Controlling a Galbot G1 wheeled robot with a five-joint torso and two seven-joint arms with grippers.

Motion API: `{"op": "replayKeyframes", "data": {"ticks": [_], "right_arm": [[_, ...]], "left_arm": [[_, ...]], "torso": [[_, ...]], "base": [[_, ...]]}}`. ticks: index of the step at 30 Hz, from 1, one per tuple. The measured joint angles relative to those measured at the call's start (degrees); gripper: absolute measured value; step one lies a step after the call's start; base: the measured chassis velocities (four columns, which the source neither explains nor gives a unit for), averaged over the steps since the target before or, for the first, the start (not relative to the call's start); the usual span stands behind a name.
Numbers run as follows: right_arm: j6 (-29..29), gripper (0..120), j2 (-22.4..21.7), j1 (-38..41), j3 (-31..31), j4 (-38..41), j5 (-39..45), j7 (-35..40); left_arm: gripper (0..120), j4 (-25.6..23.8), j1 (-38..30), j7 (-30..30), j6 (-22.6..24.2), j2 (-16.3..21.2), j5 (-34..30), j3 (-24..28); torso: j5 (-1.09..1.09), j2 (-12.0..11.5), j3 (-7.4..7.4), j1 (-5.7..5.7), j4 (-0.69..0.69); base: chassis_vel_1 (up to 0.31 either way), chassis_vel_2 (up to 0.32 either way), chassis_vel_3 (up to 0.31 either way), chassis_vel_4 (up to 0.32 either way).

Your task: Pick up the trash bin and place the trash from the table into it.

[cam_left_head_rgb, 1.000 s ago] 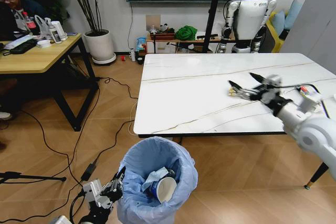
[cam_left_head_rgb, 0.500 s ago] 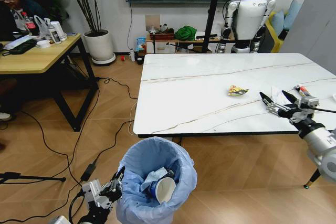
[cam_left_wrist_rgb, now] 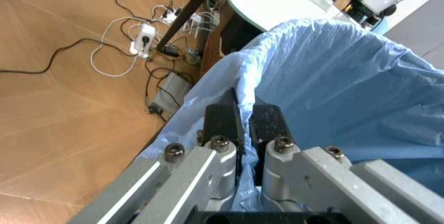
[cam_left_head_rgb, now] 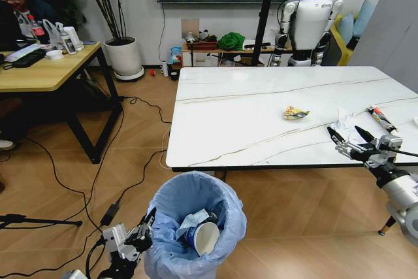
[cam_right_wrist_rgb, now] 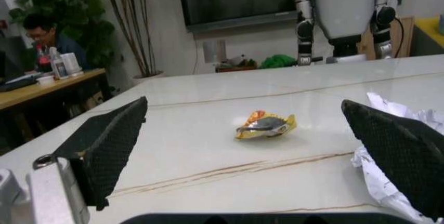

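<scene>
Below the surface (cam_left_head_rgb: 261,96) edge, my left end effector (cam_left_wrist_rgb: 243,125) is clenched on the bag rim of the trash bin (cam_left_head_rgb: 196,227), which already holds a blue cup (cam_left_head_rgb: 204,234) and tissue. Right end effector (cam_left_head_rgb: 349,140) hovers released at the near edge, empty. Left to clear: yellow wrapper (cam_left_head_rgb: 295,114), crumpled tissue (cam_left_head_rgb: 342,122), red-black tube (cam_left_head_rgb: 380,119). Roughly halfway, I'd judge.

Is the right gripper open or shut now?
Open: the right gripper has its fingers spread, empty, near the table edge.
</scene>
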Motion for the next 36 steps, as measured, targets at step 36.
{"op": "replayKeyframes", "data": {"ticks": [36], "right_arm": [[0.72,100,1.28,-0.54,-0.20,-0.88,-0.23,-1.03]], "left_arm": [[0,0.09,0.11,0.25,-0.19,-0.44,0.59,0.76]], "torso": [[0.00,0.00,0.00,0.00,0.00]], "base": [[-0.011,-0.009,0.012,0.012]]}}
